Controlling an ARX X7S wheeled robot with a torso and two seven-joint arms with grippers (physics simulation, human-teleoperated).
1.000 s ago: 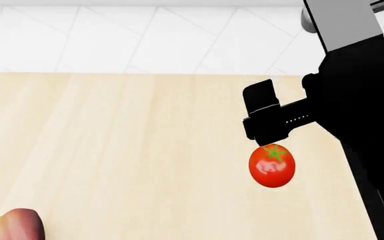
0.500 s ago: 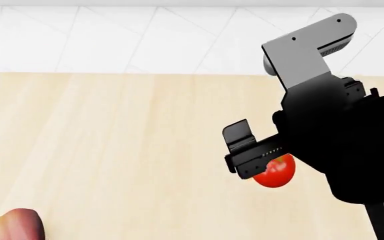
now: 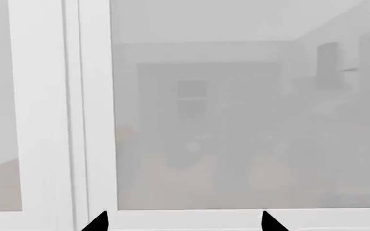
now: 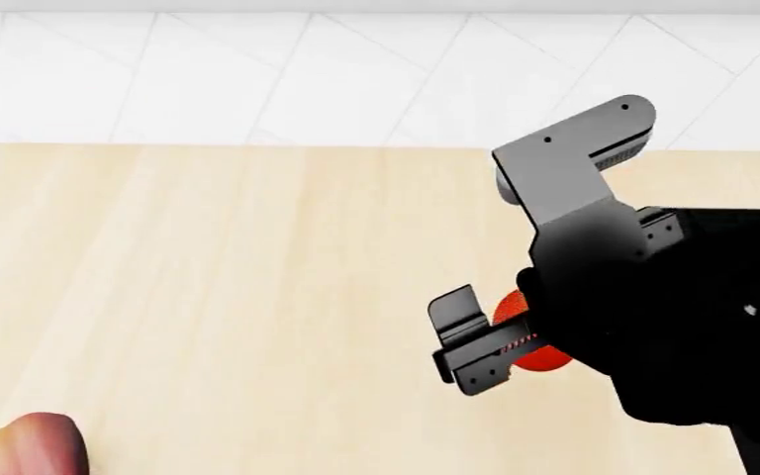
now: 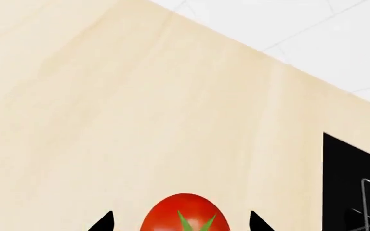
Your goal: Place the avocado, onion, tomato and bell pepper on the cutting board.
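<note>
The pale wooden countertop fills the head view, white tiled wall behind it. The right arm hangs big and black over the counter's right side, and the right gripper sits low with its jaws spread, 1 tip either side of the tomato. The tomato rests on the counter between those tips, green calyx up, not yet squeezed. The bell pepper lies well apart from the right jaws, at the near left edge. The left gripper shows 2 tips held apart, nothing between them, facing a frosted white-framed window.
</note>
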